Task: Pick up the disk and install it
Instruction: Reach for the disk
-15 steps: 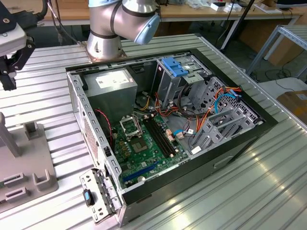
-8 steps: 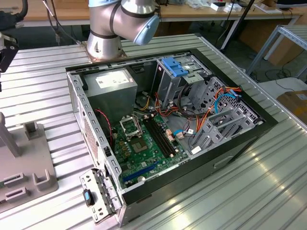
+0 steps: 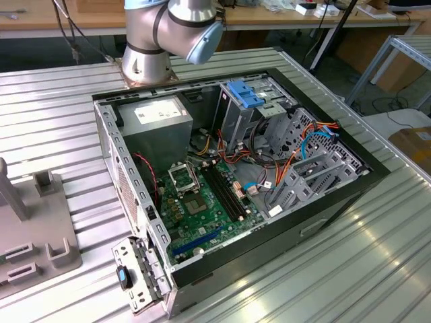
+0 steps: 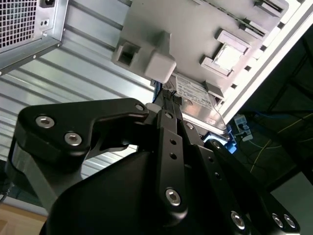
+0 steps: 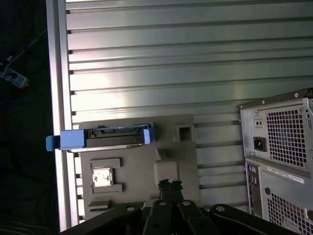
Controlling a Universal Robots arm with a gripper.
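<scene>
Fixture plate (image 3: 30, 235), grey, lies between eight and nine o'clock of the open computer case (image 3: 114, 148) in the exterior view. The arm (image 3: 161, 33) rises at the case's eleven o'clock, and a blue-latched drive cage (image 3: 244, 101) stands inside near twelve. In the first wrist view the disk (image 5: 105, 138) stands on its long edge in the plate, its blue tab at the table (image 5: 171, 58) rim. The gripper (image 5: 168, 185) hovers over the plate, apart from the disk, fingers drawn together on nothing. The disk is judged rigid, dense, smooth-sided and shock-sensitive, so it is best clamped across its broad flat faces, not by the flexible tab. The second wrist view adds its labelled face; the exterior view supplies the case interior.
</scene>
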